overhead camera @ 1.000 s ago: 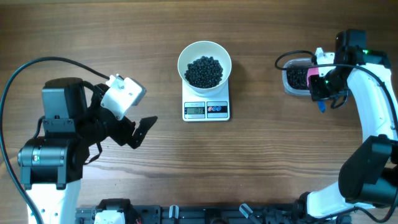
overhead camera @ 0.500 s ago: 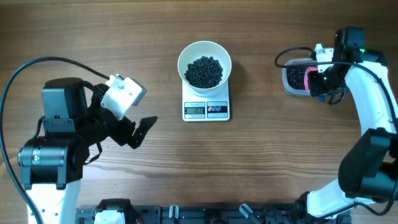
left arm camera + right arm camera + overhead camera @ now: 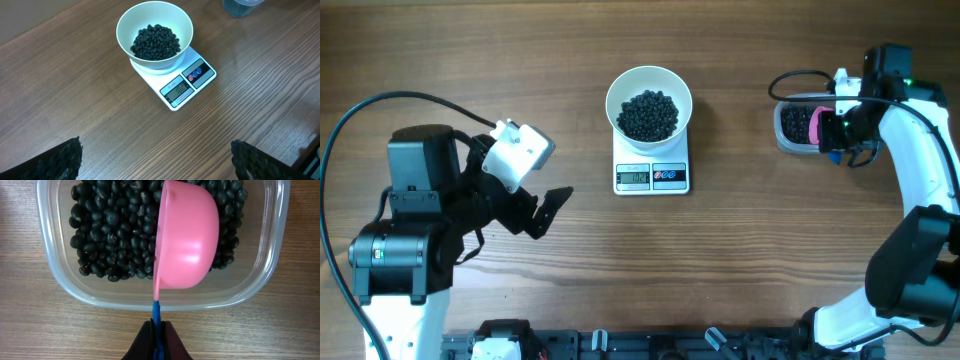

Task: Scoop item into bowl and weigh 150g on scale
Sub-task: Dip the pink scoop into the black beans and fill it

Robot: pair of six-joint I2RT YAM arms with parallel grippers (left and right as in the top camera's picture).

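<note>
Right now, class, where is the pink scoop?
Overhead view, far right: the pink scoop is over the beans in the clear tub, held by the right gripper.

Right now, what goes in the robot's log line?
right gripper: shut on scoop | scoop: at tub | left gripper: open | bowl: on scale, holds beans

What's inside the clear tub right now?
Black beans lie in the clear tub, and the pink scoop, held by its blue handle in the right claw, is tipped on edge over them, back to the camera. Its hollow and the beans behind it are hidden.
</note>
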